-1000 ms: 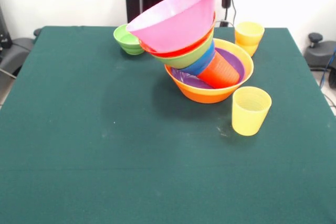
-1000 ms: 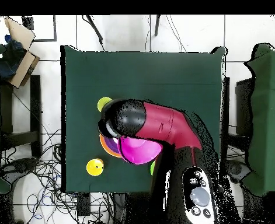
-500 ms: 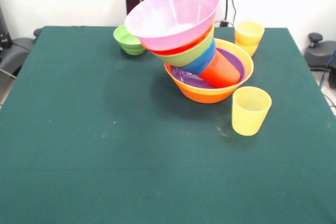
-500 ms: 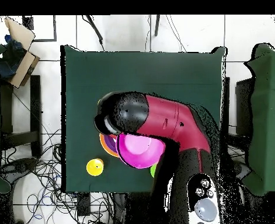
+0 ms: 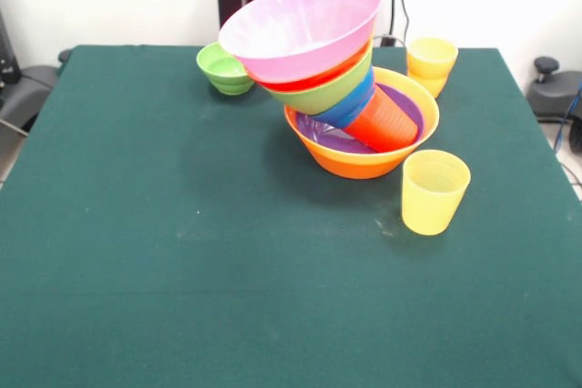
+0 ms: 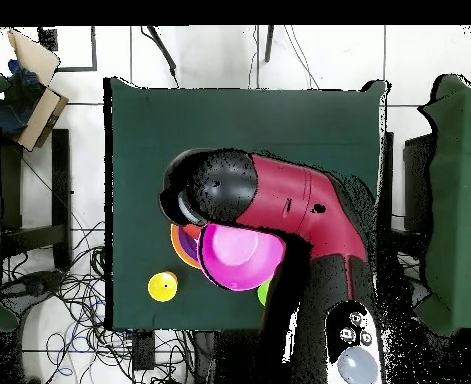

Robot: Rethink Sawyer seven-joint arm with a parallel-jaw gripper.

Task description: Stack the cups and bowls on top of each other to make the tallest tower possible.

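A leaning tower [image 5: 332, 88] of bowls sits a little right of the centre of the green counter [image 5: 182, 252], its pink bowl [image 5: 300, 26] tipped on top above an orange base bowl [image 5: 364, 163] with a red-orange cup [image 5: 382, 123] lying inside. Two yellow cups [image 5: 434, 191] and a small green bowl [image 5: 221, 68] stand loose beside it. The arm [image 6: 279, 205] hangs overhead, its hand holding nothing, though whether it is open cannot be told; any next piece looks best lowered gently and centred, since the stack seems ready to slide.
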